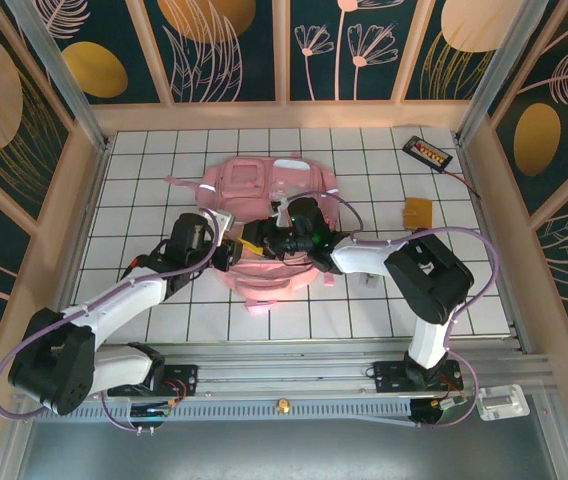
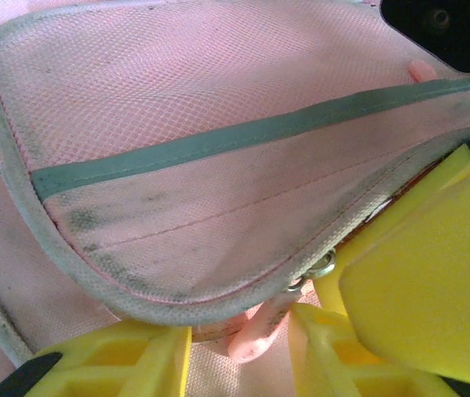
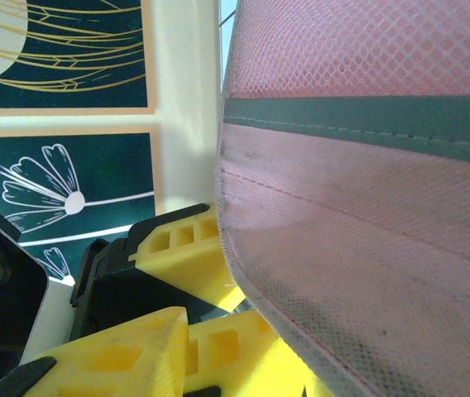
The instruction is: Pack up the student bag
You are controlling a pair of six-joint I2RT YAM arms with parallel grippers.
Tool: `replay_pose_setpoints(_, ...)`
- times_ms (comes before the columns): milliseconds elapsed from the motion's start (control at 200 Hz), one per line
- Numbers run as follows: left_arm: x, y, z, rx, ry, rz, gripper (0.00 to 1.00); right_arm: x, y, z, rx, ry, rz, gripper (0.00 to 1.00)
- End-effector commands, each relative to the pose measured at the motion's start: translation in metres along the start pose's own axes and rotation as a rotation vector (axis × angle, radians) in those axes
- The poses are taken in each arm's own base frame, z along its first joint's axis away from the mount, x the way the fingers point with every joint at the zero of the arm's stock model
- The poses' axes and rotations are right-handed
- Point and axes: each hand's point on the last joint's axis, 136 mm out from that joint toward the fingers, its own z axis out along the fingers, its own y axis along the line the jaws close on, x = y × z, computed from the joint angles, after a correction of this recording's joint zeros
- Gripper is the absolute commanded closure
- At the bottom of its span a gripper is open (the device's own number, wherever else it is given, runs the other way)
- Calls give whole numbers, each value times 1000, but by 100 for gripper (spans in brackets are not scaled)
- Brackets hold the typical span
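**A:** Where's the bag rn?

**B:** Pink bag (image 1: 264,190) lies flat mid-table (image 1: 164,160), w/ both my arms reaching onto its near half.

**A:** Pincers?

**B:** Left pincer (image 2: 239,364) is part open. A pink pull tab (image 2: 256,335) sits in the gap, nearer one jaw, not pinched afaict. Right pincer (image 3: 169,351) is hard against the flap edge below the grey strip (image 3: 367,124). The flap hides the tips, so I can't tell if it grips, but it's part open.

**A:** What can go wrong?

**B:** Tab's soft & off-centre, so if I close on it, it may slip out & I grab nothing. My 2 pincers are also v. close, so any move could knock them together. Fabric's floppy too, so a pull may drag the whole bag instead of opening it.

**A:** Anything inside?

**B:** Can't see in. The flap gapes a little by the metal ring (image 2: 322,265), nothing visible there. A black box (image 1: 427,152) & an orange square (image 1: 418,213) lie out on the table, right of the bag & well apart from it.
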Motion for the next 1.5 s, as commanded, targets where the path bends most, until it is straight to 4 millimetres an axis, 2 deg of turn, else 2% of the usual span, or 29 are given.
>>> replay_pose_setpoints(0, -4, -6, 7, 38, -42, 12, 69, -5, 12, -1, -66, -8, -13, 60)
replay_pose_setpoints(165, 4, -11, 15, 72, -15, 6, 78, -5, 11, 0, -74, -4, -7, 60)
replay_pose_setpoints(260, 6, -12, 17, 82, -2, 3, 92, -5, 10, 1, -84, -1, 1, 60)
replay_pose_setpoints(345, 6, -14, 18, 92, 1, 6, 100, -4, 11, 2, -95, 2, 5, 60)
replay_pose_setpoints(475, 3, -13, 16, 82, 2, -6, 100, -5, 10, -2, -80, -4, -3, 60)
replay_pose_setpoints(615, -5, -20, 8, 111, -28, -21, 100, -9, 2, -14, 24, -41, -47, 57)
replay_pose_setpoints(791, -15, -30, -2, 161, -56, -17, 100, -17, -22, -47, 256, -139, -117, 55)
replay_pose_setpoints(891, -16, -33, -6, 181, -58, -18, 100, -25, -27, -67, 276, -199, -112, 55)
replay_pose_setpoints(1016, -14, -33, -7, 180, -47, -23, 100, -41, -28, -79, 292, -249, -119, 55)
replay_pose_setpoints(1096, -11, -25, -8, 133, -33, -26, 100, -52, -32, -84, 301, -268, -114, 56)
replay_pose_setpoints(1251, -12, 13, -13, -98, -10, -37, 100, -66, -34, -89, 314, -288, -119, 56)
replay_pose_setpoints(1411, -19, 13, -19, -106, -35, -26, 100, -64, -39, -83, 293, -263, -87, 55)
replay_pose_setpoints(1491, -18, 20, -21, -150, -34, -36, 100, -63, -44, -82, 295, -261, -65, 53)
